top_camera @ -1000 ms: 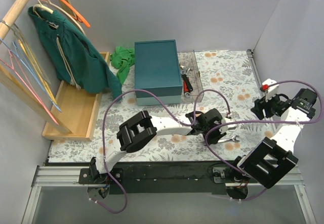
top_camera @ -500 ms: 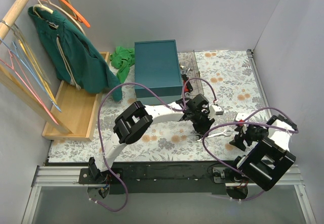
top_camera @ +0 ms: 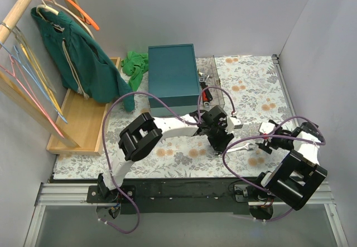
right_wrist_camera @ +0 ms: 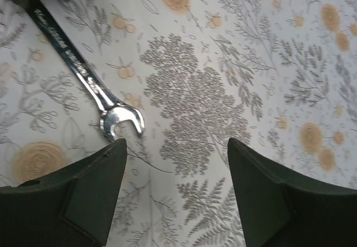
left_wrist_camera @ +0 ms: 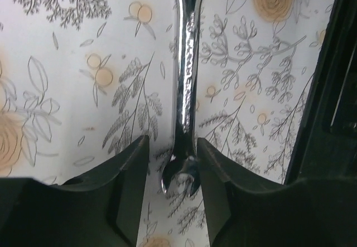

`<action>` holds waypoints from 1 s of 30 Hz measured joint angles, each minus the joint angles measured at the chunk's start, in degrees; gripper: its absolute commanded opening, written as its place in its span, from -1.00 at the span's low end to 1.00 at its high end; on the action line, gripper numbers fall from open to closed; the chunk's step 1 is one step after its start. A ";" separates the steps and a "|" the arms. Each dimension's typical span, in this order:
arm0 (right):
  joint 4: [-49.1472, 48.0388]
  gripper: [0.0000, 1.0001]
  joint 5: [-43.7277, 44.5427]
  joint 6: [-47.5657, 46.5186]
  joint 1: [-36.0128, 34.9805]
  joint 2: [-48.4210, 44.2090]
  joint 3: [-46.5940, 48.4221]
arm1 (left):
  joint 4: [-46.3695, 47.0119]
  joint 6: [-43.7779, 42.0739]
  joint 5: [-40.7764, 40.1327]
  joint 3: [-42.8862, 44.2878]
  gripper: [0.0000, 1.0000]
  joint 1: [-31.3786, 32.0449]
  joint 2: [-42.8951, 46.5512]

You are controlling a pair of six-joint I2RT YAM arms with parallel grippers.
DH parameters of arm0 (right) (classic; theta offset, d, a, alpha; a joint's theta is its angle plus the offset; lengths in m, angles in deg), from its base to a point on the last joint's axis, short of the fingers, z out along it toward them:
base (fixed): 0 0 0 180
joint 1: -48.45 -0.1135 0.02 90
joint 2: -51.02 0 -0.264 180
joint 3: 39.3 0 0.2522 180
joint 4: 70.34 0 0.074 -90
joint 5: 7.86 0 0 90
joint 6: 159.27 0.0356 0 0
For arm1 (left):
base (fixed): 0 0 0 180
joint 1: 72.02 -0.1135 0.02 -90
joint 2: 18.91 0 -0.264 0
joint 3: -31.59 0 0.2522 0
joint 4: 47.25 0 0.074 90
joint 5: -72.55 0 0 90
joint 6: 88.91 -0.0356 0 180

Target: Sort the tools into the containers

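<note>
A silver spanner (top_camera: 241, 145) lies flat on the flowered table between my two grippers. My left gripper (top_camera: 221, 141) is low over its left end. In the left wrist view the spanner (left_wrist_camera: 187, 91) runs away from me and its forked end sits between my open fingers (left_wrist_camera: 173, 145). My right gripper (top_camera: 264, 143) is open wide beside the spanner's right end; its fork (right_wrist_camera: 120, 121) lies just ahead of my left finger, with the gripper (right_wrist_camera: 175, 144) over bare cloth. The clear box (top_camera: 215, 73) behind holds a red-handled tool (top_camera: 206, 92) and others.
A big teal box (top_camera: 174, 78) stands left of the clear box. A wooden tray (top_camera: 83, 121), a green cloth (top_camera: 134, 66) and a hanging green jacket (top_camera: 78, 57) are at the far left. Purple cables loop over both arms.
My left gripper has moved back and settled around the spanner's left end. My right arm has swung in from the far right and come down next to the spanner's right end.
</note>
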 measured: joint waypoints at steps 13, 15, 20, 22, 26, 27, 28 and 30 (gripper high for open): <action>-9.77 0.53 0.11 -0.35 0.00 0.00 2.93 | 4.96 -6.40 -10.58 -12.52 -0.19 0.94 8.66; -9.57 0.51 0.46 -0.39 0.00 0.00 2.93 | 4.94 -7.72 -11.28 -12.52 -0.22 1.22 8.66; -9.57 0.52 1.07 -0.28 -0.02 0.00 4.15 | 5.70 -10.03 -12.83 -13.20 -0.25 1.90 8.79; -11.23 0.52 0.72 3.41 -0.24 -0.07 5.62 | 6.14 -10.58 -13.55 -13.49 -0.25 2.25 8.87; -19.98 0.51 1.36 20.35 -1.22 -0.09 9.92 | 6.71 -11.10 -14.75 -13.86 -0.27 2.99 8.98; -21.70 0.47 1.57 24.24 -1.42 0.11 11.39 | 6.84 -11.19 -14.95 -13.92 -0.30 3.15 9.03; -22.25 0.46 1.81 26.64 -1.66 0.50 13.14 | 6.97 -11.32 -15.19 -14.03 -0.35 3.30 9.05; -19.93 0.46 2.34 28.13 -2.19 2.54 17.42 | 7.34 -11.61 -15.98 -14.05 -0.53 3.76 9.05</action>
